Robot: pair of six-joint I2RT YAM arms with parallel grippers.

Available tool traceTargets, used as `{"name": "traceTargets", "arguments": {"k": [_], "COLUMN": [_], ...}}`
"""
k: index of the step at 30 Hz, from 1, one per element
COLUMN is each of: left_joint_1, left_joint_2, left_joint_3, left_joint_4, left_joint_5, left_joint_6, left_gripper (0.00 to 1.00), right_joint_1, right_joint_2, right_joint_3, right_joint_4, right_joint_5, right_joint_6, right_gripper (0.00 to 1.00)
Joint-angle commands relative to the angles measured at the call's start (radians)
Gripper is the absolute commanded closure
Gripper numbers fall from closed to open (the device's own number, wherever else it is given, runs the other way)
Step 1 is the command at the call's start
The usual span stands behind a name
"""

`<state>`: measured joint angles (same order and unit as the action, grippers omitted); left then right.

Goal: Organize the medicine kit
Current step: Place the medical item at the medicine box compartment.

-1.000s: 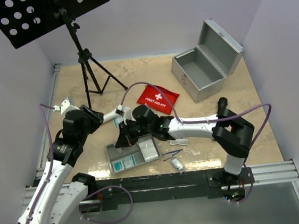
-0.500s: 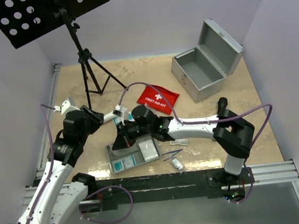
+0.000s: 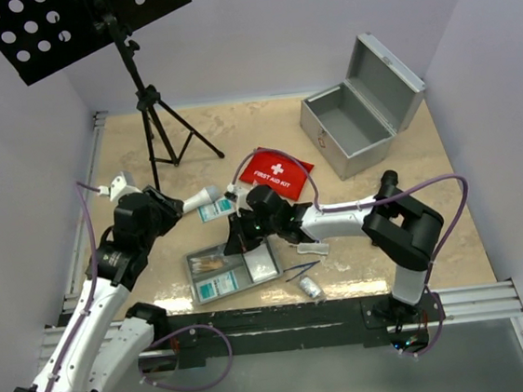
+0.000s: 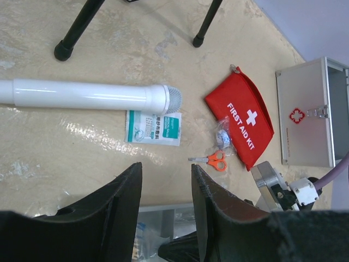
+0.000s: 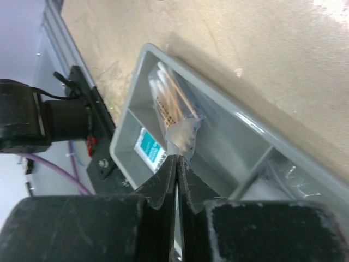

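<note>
**Now: swab packet pinched over the tray**

The right tool (image 5: 177, 159) is clenched tight on the crimped end of the swab packet (image 5: 172, 101). The rest of the packet runs away from the tips and lies slantwise in an end compartment of the tray (image 5: 223, 123).

The packet looks very light. It is slick, soft film over thin stiff sticks, so it will bend at the film and could slide out of a loose pinch. The crimped end is the sensible place to hold it, since a squeeze on the middle might snap the sticks. The tray looks like light plastic and may skid on the glossy worktop if it is nudged.

Just beside the tips, a low divider separates this compartment from the one holding a blue-label sachet (image 5: 150, 150). The outer wall rises just past the packet's far end. The packet sits slantwise with its pinched end raised, so there is little slack in the compartment. Open room lies straight up from the tips.

The left tool (image 4: 166, 169) hangs released, its jaws apart with nothing between them. On the worktop ahead of it lie a white microphone (image 4: 87, 94) and a flat sachet (image 4: 154, 128) just beside the microphone's head. Off to the right are the scissors (image 4: 210, 160) and the red pouch (image 4: 242, 123).

The open case (image 3: 343, 122) stands well apart from both tools, beyond the pouch. The tripod (image 3: 156, 123) stands just past the left tool and limits any reach on that side.
</note>
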<state>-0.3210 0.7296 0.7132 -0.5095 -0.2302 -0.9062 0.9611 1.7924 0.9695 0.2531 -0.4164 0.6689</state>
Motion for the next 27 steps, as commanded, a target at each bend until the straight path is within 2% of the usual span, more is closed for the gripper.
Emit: {"name": "traceTargets", "arguments": {"k": [1,3,6,14,17,20,22,24,27], "left_joint_1": [0.005,0.005,0.005,0.005,0.005,0.005,0.005,0.005,0.005], "left_joint_2": [0.011,0.016,0.014,0.016,0.014,0.011,0.007,-0.001,-0.016], "left_joint_3": [-0.015,-0.015,-0.018,-0.037,-0.047,-0.052,-0.049,-0.046,-0.058], "left_joint_4": [0.046,0.048,0.049,0.065,0.071,0.071,0.065,0.060,0.065], "left_joint_5": [0.020,0.022,0.020,0.035,0.042,0.045,0.043,0.045,0.058], "left_joint_6": [-0.014,-0.013,-0.011,-0.008,-0.007,-0.002,0.003,0.007,0.009], "left_gripper": [0.55,0.55,0.55,0.55,0.55,0.55,0.55,0.55,0.55], "right_joint_1": [0.001,0.001,0.001,0.004,0.002,0.002,0.007,0.018,0.031], "right_joint_2": [-0.048,-0.071,-0.103,-0.154,-0.128,-0.074,-0.041,-0.024,-0.002], "right_joint_3": [0.015,0.018,0.040,0.141,0.179,0.208,0.215,0.206,0.190], "right_joint_4": [-0.058,-0.080,-0.115,-0.199,-0.206,-0.196,-0.186,-0.183,-0.184], "right_joint_5": [0.109,0.143,0.182,0.258,0.265,0.223,0.194,0.180,0.168], "right_joint_6": [-0.048,-0.057,-0.072,-0.123,-0.150,-0.173,-0.177,-0.184,-0.198], "right_gripper": [0.85,0.68,0.56,0.50,0.57,0.85,0.94,1.00,1.00]}}
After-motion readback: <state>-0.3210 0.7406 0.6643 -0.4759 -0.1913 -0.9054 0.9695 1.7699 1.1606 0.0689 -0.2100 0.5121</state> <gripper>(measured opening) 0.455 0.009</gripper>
